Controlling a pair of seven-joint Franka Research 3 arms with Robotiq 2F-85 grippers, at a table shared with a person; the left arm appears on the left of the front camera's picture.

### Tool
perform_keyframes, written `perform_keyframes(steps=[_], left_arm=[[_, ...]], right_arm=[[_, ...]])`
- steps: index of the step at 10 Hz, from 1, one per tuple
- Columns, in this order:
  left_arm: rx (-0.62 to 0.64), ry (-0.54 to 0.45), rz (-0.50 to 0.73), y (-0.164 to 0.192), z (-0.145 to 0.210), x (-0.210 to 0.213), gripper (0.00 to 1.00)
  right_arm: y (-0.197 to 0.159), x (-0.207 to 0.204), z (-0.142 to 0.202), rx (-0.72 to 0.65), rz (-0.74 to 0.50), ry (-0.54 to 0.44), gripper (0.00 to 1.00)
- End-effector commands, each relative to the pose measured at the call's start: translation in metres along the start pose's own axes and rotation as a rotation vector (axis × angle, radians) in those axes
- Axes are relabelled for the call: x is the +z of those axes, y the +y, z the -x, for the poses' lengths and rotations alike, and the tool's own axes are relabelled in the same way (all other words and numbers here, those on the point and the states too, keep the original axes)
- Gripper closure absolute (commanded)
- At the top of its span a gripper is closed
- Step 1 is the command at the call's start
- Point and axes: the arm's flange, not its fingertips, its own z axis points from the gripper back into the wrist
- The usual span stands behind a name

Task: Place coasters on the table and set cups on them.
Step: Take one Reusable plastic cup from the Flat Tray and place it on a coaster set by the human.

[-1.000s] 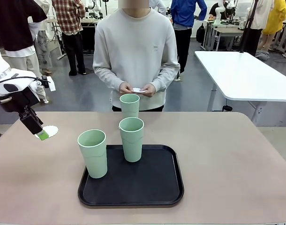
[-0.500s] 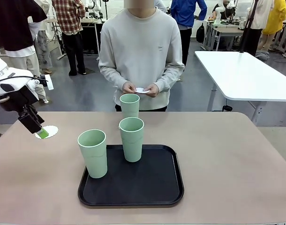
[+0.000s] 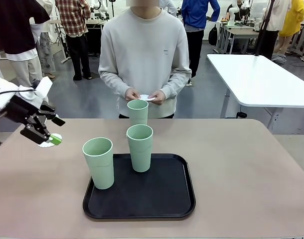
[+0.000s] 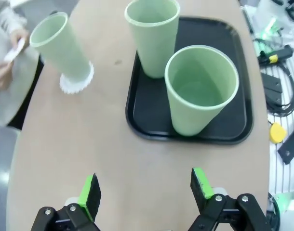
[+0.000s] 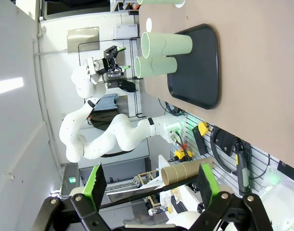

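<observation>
since only the far cup (image 3: 137, 112) sits on a coaster (image 4: 75, 83) at the far side of the table (image 3: 241, 164), i'd call this roughly a third done. a second coaster (image 3: 43, 145) lies bare near the left edge by the left gripper (image 4: 145, 192), which is spread open and empty, and the right gripper (image 5: 151, 183) is wide open and empty too. the near cup (image 3: 98, 164) and the middle cup (image 3: 140, 149) are still on the black tray (image 3: 172, 199), and the person's hands (image 3: 159, 95) hold the last coaster (image 3: 147, 96).
</observation>
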Motion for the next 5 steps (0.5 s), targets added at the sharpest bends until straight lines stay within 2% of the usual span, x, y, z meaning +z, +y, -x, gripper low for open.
perform_keyframes(steps=[1,3,5], left_arm=[[-0.011,-0.155,0.066,-0.005,0.026,-0.022,0.02],[-0.025,-0.245,0.055,-0.005,0.04,-0.036,0.02],[-0.097,-0.232,0.041,-0.01,0.047,-0.04,0.02]], right_arm=[[0.001,0.0,0.0,0.003,-0.014,0.005,0.0],[0.001,0.0,0.0,0.003,-0.014,0.005,0.0],[0.001,0.0,0.0,0.003,-0.014,0.005,0.0]])
